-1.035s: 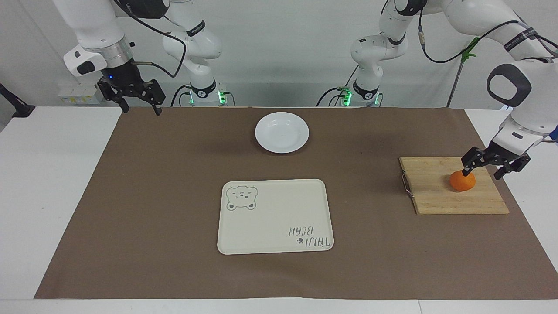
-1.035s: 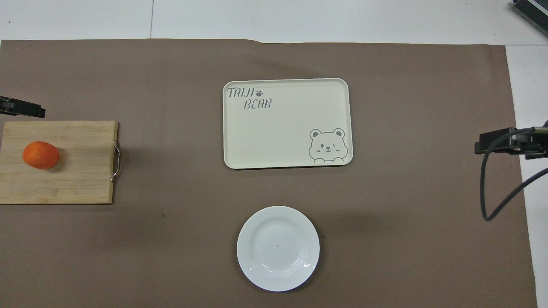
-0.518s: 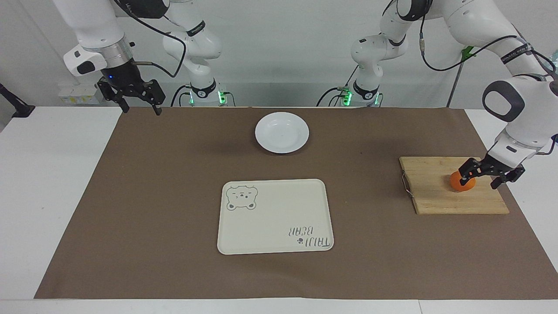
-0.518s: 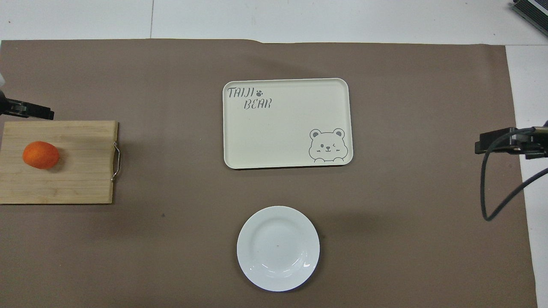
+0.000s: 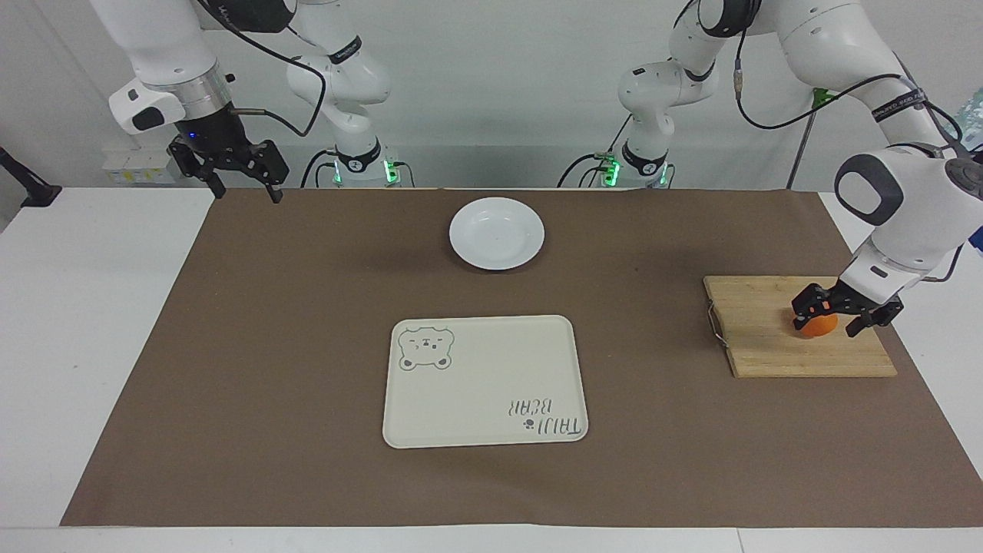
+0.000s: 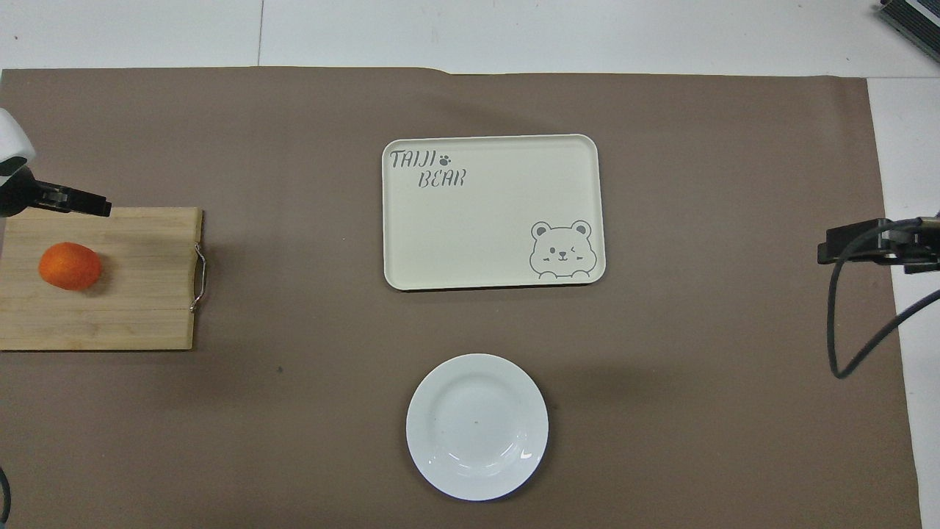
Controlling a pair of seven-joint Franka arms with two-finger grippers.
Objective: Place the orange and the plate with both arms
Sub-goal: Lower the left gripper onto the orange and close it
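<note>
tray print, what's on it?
Cream tray with a grey winking bear face in one corner and grey "TAIJI BEAR" lettering with a paw print diagonally across; clearest in the overhead view.

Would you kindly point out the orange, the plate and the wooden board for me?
orange (image 6: pixel 70 266): overhead view, middle of the fruit.
plate (image 5: pixel 497 233): facing view, centre of the dish.
wooden board (image 6: pixel 139 279): overhead view, bare wood beside the metal handle.

We are looking at a white table (image 5: pixel 92 322) carrying a brown mat (image 5: pixel 307 307) that is covering most of its top. Lying directly on the mat are a white plate (image 5: pixel 497 233) nearest the robots, a cream bear tray (image 5: pixel 484 381) farther out, and a wooden cutting board (image 5: pixel 768 338) toward the left arm's end.
</note>
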